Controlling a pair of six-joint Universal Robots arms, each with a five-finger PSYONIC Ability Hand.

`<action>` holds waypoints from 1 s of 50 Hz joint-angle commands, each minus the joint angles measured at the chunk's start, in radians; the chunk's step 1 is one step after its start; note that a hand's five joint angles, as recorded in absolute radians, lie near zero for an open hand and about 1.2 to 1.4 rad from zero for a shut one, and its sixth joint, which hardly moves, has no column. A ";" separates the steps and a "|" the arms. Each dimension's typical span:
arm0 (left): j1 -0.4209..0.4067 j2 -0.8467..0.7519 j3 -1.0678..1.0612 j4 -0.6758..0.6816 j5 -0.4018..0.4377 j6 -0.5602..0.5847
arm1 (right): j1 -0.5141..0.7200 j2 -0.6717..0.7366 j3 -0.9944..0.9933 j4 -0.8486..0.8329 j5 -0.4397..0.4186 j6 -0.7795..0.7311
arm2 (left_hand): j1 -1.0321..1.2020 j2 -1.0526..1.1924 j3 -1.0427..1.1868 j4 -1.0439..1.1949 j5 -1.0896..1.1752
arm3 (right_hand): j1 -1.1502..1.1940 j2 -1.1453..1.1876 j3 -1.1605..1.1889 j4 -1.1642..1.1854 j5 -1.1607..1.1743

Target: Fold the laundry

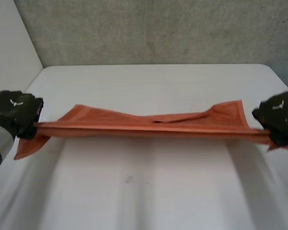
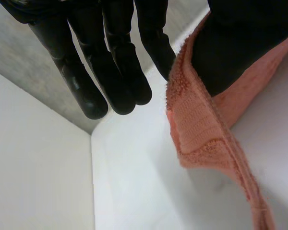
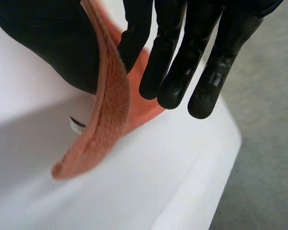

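An orange towel [image 1: 149, 125] hangs stretched in a long band above the white table [image 1: 149, 81], held taut between my two hands. My left hand [image 1: 17, 112] pinches the towel's left end, a corner drooping below it. In the left wrist view the towel [image 2: 197, 124] is clamped between the thumb and one finger of my left hand [image 2: 117, 72], the other fingers straight. My right hand [image 1: 278, 115] grips the right end. In the right wrist view the towel [image 3: 110, 105] runs between the thumb and a finger of my right hand [image 3: 182, 57]; a small white label [image 3: 77, 125] shows on it.
A grey wall [image 1: 158, 28] stands behind the table and a white wall [image 1: 9, 43] at its left. The table's right edge [image 3: 197, 191] drops to a grey floor [image 3: 264, 143] just beyond my right hand.
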 commanded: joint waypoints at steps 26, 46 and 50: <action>-0.063 -0.351 0.717 0.529 -0.008 0.094 | 0.086 0.264 -0.672 -0.611 0.203 0.254 | 0.271 0.199 0.205 0.201 0.254 | 0.421 0.218 0.213 0.204 0.244; -0.046 -0.428 0.271 0.557 0.000 0.022 | 0.090 0.335 -0.177 -0.640 0.104 0.266 | 0.271 0.199 0.205 0.201 0.254 | 0.421 0.218 0.213 0.204 0.244; -0.051 -0.494 0.216 0.600 0.000 0.016 | 0.090 0.403 -0.160 -0.637 0.109 0.266 | 0.271 0.199 0.205 0.201 0.254 | 0.421 0.218 0.213 0.204 0.244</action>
